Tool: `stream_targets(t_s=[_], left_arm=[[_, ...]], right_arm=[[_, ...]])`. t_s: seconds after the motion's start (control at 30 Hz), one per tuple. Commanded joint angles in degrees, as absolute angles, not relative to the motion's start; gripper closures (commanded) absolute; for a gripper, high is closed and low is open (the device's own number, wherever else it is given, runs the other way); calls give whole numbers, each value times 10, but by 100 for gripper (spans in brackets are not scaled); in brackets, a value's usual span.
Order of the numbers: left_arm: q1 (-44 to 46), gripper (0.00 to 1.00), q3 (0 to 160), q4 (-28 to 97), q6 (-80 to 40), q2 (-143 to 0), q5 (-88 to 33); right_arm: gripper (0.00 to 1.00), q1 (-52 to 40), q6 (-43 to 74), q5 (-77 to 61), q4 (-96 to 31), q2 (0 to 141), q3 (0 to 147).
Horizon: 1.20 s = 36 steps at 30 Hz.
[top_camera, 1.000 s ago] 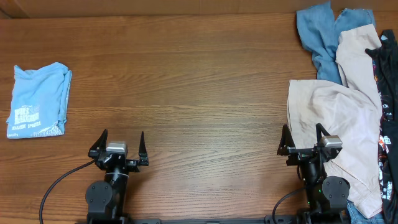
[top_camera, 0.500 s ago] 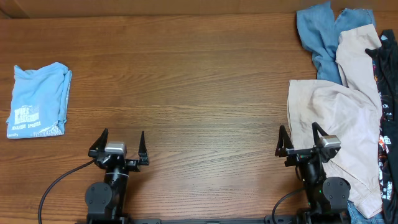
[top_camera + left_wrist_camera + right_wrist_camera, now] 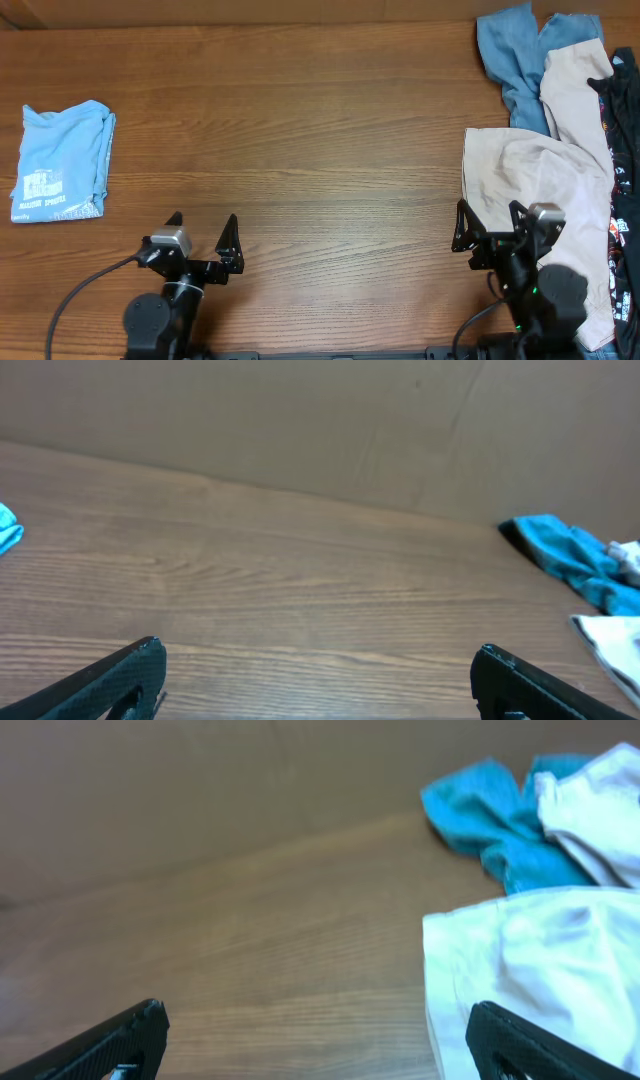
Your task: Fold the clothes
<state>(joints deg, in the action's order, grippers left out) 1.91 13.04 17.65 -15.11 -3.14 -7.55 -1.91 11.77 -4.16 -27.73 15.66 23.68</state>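
Raised above the table, left end effector (image 3: 203, 225) and right end effector (image 3: 489, 215) stand apart, empty.
Beige garment (image 3: 540, 170) lies beside the right; folded blue shirt (image 3: 62, 160) far left.

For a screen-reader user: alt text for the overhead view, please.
A heap of unfolded clothes, beige, blue and black, lies at the right of the wooden table; a folded light-blue shirt at far left. The left end effector and right end effector are open, empty.
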Motion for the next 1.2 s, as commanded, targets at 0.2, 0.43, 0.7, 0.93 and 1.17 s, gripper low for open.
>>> stream_targets(t_s=[0.2, 0.43, 0.7, 0.93, 1.17], left_arm=[[23, 0, 303, 285, -133, -200, -91], [23, 0, 443, 398, -129, -323, -95], [23, 0, 484, 407, -128, -341, -95], [23, 0, 484, 420, -128, -341, -84], [23, 0, 484, 420, -128, -341, -84]], right_arm=[[0, -17, 120, -22, -434, 401, 465], [0, -13, 115, 0, -439, 507, 538], [0, 216, 211, 71, -511, 578, 568], [2, 479, 252, 69, -521, 656, 566], [5, 551, 267, 79, -536, 774, 566]])
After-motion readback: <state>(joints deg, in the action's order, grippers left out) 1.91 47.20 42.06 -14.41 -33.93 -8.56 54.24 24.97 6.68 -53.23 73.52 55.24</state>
